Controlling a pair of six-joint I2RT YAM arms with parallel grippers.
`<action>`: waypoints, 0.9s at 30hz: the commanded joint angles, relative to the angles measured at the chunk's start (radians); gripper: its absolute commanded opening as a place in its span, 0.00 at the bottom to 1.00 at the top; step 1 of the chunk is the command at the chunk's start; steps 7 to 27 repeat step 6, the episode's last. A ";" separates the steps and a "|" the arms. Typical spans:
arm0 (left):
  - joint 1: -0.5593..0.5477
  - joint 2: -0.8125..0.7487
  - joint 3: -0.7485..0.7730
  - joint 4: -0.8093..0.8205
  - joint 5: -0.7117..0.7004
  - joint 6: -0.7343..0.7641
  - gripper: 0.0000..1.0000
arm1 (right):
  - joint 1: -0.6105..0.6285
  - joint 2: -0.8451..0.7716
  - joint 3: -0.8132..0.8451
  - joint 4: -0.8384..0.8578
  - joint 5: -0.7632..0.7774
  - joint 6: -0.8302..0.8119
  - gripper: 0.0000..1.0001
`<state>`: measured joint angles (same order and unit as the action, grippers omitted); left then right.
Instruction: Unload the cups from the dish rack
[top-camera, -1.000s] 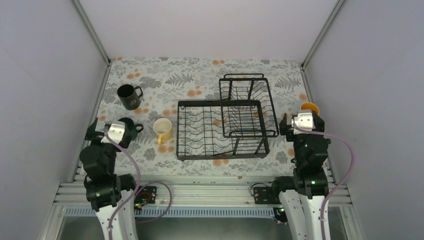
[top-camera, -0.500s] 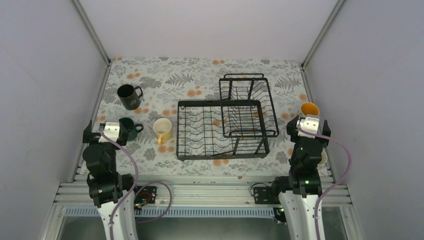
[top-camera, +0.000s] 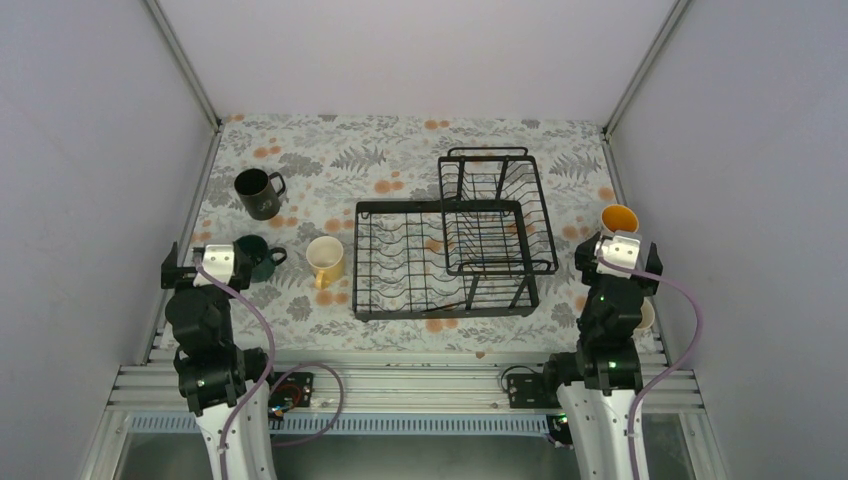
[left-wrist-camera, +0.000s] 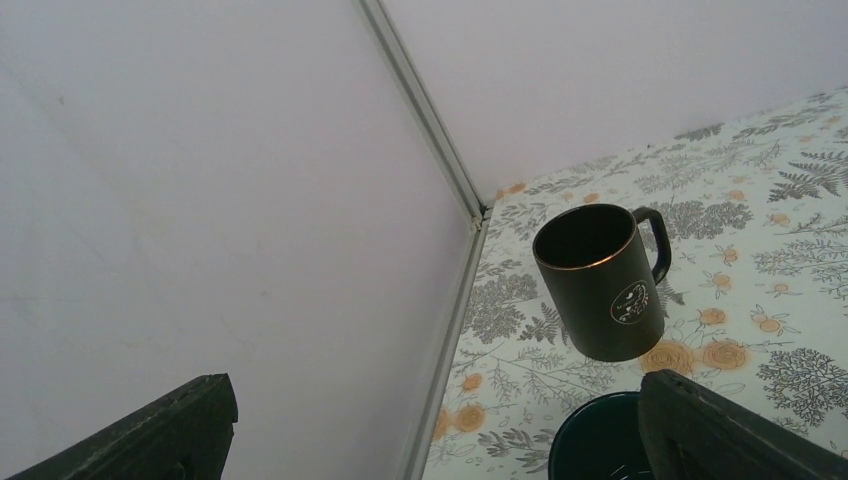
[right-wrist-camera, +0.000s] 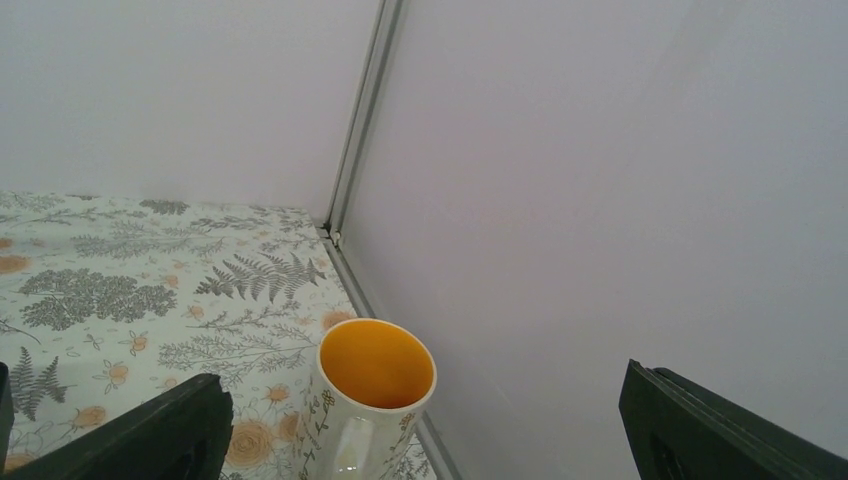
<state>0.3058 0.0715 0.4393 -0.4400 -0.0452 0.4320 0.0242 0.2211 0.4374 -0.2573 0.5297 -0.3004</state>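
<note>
Rack (top-camera: 404, 262): black wire, middle of the table (top-camera: 400, 160), with a raised basket (top-camera: 497, 212) across its right end, jutting toward the far wall. All five mugs stand outside it.

Black mug (top-camera: 258, 193): upright on the far left, well apart from the rack, handle to the right. In the left wrist view (left-wrist-camera: 600, 285) it shows a gold rim and a small pale emblem.

Teal mug (top-camera: 259, 256): nearer than the black one, just beside the left gripper, handle to the right. Only its rim shows at the bottom of the left wrist view (left-wrist-camera: 600, 440).

Yellow mug (top-camera: 326, 259): between the teal mug and the rack's left edge, mouth up.

Orange-lined mug (top-camera: 619, 218): tall, white outside, upright by the right wall, just beyond the right gripper. Handle faces the camera in the right wrist view (right-wrist-camera: 368, 400).

Cream mug (top-camera: 648, 315): near right corner, mostly hidden behind the right arm.

Left gripper (top-camera: 215, 263): jaws spread fully wide, holding nothing, by the left wall near the table's front edge; fingers at the lower corners of its wrist view (left-wrist-camera: 437, 400).

Right gripper (top-camera: 618, 256): jaws likewise fully spread and empty, right of the rack, above the table (right-wrist-camera: 428, 385).
</note>
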 joint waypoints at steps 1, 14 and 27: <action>0.003 -0.001 -0.004 0.024 -0.008 -0.017 1.00 | -0.009 -0.012 -0.012 0.037 0.016 0.033 1.00; 0.001 -0.029 -0.006 0.024 -0.005 -0.016 1.00 | -0.010 -0.006 -0.015 0.040 0.018 0.036 1.00; 0.001 -0.029 -0.006 0.024 -0.005 -0.016 1.00 | -0.010 -0.006 -0.015 0.040 0.018 0.036 1.00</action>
